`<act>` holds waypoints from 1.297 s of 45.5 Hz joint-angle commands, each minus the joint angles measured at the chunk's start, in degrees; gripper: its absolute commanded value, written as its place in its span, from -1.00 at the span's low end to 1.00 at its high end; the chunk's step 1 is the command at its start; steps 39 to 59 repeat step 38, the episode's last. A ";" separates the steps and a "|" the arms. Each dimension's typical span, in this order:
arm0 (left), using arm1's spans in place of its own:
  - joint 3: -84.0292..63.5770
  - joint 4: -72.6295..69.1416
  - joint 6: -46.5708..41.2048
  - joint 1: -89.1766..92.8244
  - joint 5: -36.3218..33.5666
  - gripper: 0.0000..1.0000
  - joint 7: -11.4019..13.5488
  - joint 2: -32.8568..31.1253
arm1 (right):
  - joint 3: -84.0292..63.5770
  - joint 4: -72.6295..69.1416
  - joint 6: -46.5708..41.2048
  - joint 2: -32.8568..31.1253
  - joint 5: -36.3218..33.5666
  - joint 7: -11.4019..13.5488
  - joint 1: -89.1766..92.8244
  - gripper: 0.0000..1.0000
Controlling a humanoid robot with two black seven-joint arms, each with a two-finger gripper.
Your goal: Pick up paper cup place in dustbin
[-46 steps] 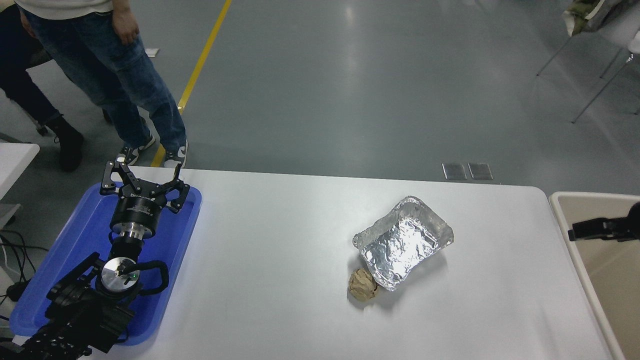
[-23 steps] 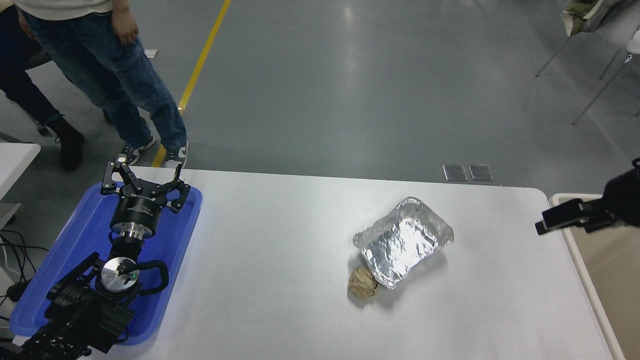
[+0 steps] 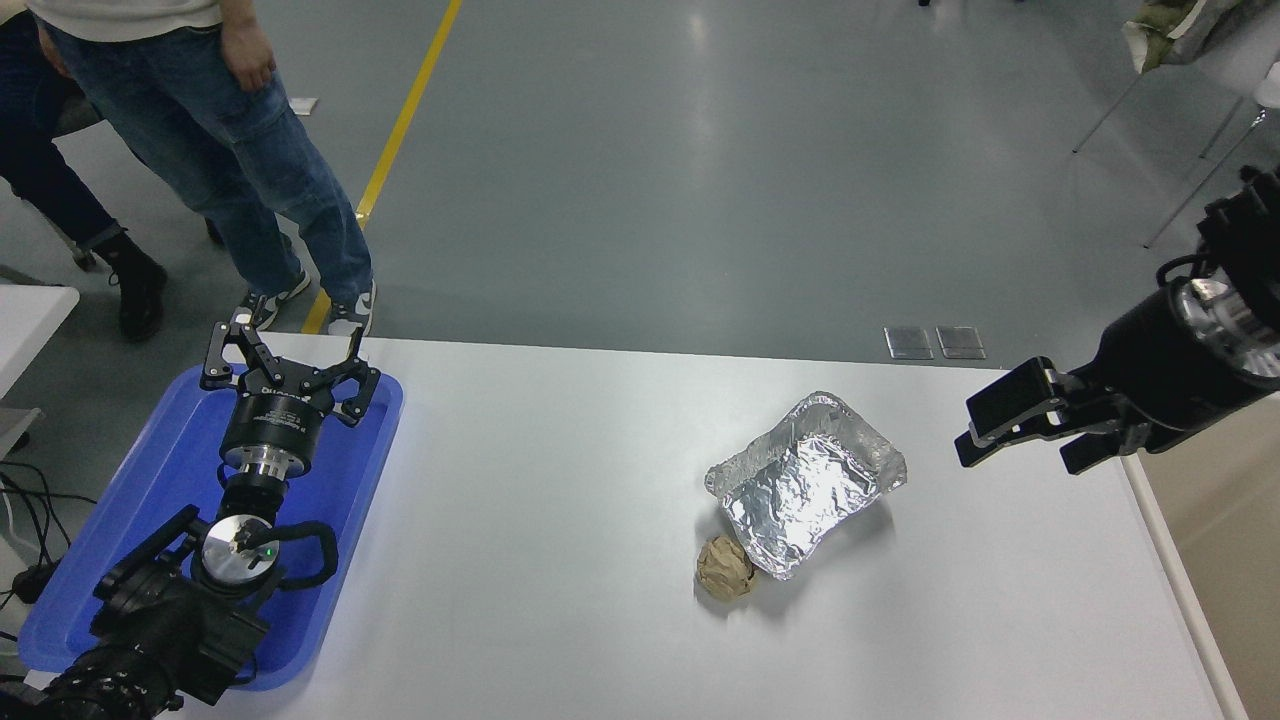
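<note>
The paper cup is not in view anywhere. The dustbin [image 3: 1225, 560] shows as a beige strip with a pale rim at the table's right edge; its inside is mostly cut off by the picture. My right gripper [image 3: 1015, 440] comes in from the right edge, open and empty, above the table's far right corner. It is just left of the dustbin's rim and right of the foil tray. My left gripper [image 3: 285, 352] is parked open over the blue tray at the lower left.
A crinkled silver foil tray [image 3: 805, 482] lies right of the table's middle, with a crumpled brown paper ball [image 3: 725, 568] touching its near left corner. A blue plastic tray [image 3: 355, 470] lies at the left. People stand beyond the far left corner [image 3: 215, 130].
My right gripper has moved left and up, from over the dustbin to above the table's far right corner, and more of the arm is in view. The left arm has not moved.
</note>
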State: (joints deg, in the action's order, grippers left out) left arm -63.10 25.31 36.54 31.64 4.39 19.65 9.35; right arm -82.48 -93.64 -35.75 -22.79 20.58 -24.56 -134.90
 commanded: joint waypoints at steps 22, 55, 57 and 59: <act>0.00 0.00 0.02 0.00 0.01 1.00 0.03 0.05 | -0.84 -0.67 -7.58 6.88 -10.46 -0.05 -3.79 1.00; 0.00 0.00 -0.07 0.00 0.09 1.00 0.12 0.05 | -1.01 -0.23 -7.58 13.03 -16.01 -0.14 -3.97 1.00; 0.00 0.00 -0.07 0.00 0.09 1.00 0.12 0.05 | -1.01 -0.23 -7.58 13.03 -16.01 -0.14 -3.97 1.00; 0.00 0.00 -0.07 0.00 0.09 1.00 0.12 0.05 | -1.01 -0.23 -7.58 13.03 -16.01 -0.14 -3.97 1.00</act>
